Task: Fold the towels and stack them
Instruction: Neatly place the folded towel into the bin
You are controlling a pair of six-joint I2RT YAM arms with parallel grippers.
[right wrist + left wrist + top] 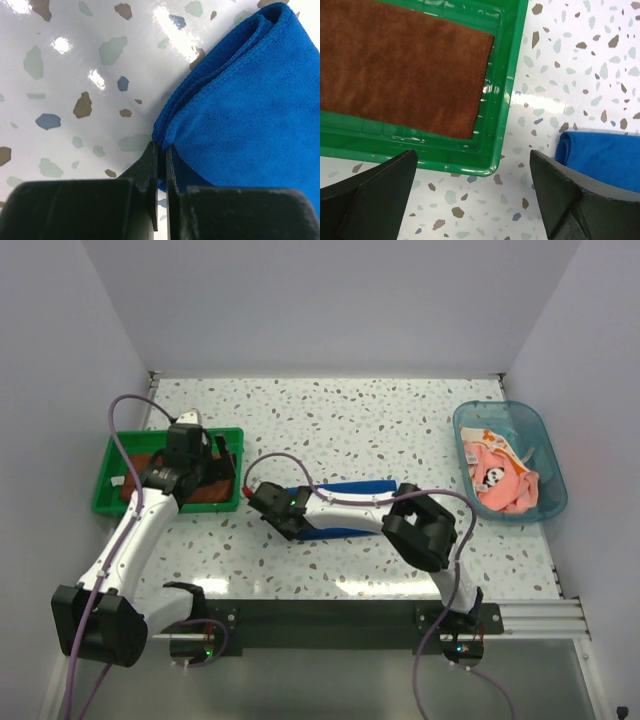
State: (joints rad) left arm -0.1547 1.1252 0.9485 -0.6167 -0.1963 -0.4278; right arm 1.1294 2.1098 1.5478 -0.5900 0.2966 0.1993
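— What is nearest to the arm bases?

— The right gripper (161,147), reaching low across the counter (580,60) to the left. Its 2 fingers are clenched almost flat together on the folded edge of the blue towel (250,110).

— And where does that towel lie?

— On the speckled counter, about in the middle, under the right forearm. It is folded into a long strip with layers showing at the pinched end. That end points toward the green tray (512,75) but sits apart from it, with bare counter between them.

— What about the other arm?

— The left gripper (472,152) hangs above the near right part of the tray. It is released, fingers spread wide, with nothing between them.

— Anything in the tray?

— 1 brown towel (395,65), lying flat on the tray floor, its hemmed end stopping short of the tray's right wall.

— And farther off?

— At the far right stands a clear blue tub (555,455), holding a crumpled pink towel (500,480) with other cloth beneath it that I cannot make out.
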